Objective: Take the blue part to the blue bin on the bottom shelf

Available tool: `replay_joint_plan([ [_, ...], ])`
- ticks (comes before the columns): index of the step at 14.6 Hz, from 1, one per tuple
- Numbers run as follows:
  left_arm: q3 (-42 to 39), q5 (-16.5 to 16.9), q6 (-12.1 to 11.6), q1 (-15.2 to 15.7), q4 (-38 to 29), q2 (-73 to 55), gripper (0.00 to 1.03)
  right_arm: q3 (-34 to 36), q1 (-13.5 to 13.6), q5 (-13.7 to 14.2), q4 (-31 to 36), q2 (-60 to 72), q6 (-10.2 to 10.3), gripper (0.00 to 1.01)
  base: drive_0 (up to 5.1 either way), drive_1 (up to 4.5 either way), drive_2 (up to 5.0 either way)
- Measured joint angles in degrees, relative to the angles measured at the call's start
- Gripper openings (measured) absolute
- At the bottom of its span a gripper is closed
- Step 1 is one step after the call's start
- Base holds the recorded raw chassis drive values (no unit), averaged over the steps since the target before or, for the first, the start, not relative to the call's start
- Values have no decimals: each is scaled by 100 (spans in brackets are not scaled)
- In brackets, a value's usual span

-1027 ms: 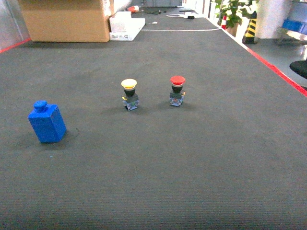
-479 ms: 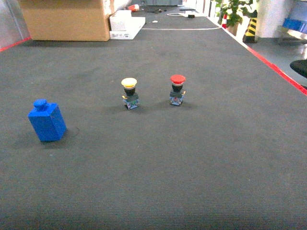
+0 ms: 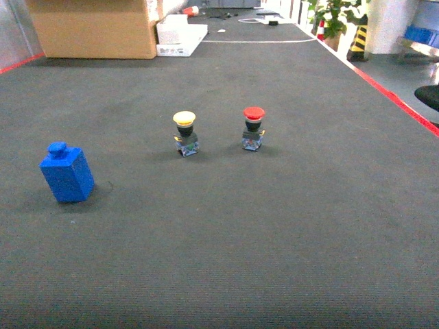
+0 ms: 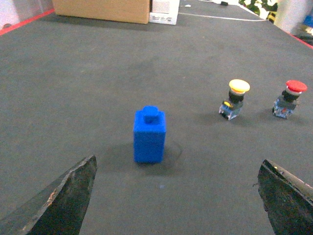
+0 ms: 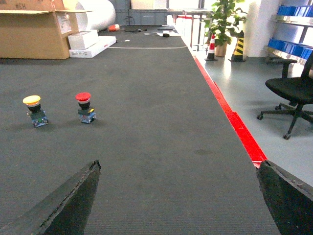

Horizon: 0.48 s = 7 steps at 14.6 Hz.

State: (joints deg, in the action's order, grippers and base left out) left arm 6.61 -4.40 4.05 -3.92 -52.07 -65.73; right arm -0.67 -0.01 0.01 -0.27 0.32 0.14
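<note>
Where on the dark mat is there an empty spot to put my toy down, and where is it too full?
Bare mat stretches right of the red-capped button up to the red floor line, and across the whole near strip in front of the blue part. There is also room between the blue part and the yellow-capped button. The two buttons stand close together, and the cardboard box fills the far left.

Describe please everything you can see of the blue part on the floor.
The blue part is a small bright-blue block, plastic by its look, with a rounded knob on top. It stands upright on the dark carpet, left of the two buttons. Nothing touches it. In the left wrist view it sits ahead of the open left gripper.
</note>
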Motion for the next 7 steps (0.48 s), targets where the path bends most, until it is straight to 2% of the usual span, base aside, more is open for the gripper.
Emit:
replay_joint_plan([
  [1,597,72,-15,0,-798,-1338,98,0,0,0,-2,0,0,98,0,0,0],
  [2,1023,66,-98,-7,-960,-2212,98,0,0,0,0,0,0,98,0,0,0],
  [4,1497,-70,-205,-7,-872,-3497,98,0,0,0,0,0,0,98,0,0,0],
  [7,2203,-223,-264,13,-839,-4227,98,0,0,0,0,0,2,98,0,0,0],
])
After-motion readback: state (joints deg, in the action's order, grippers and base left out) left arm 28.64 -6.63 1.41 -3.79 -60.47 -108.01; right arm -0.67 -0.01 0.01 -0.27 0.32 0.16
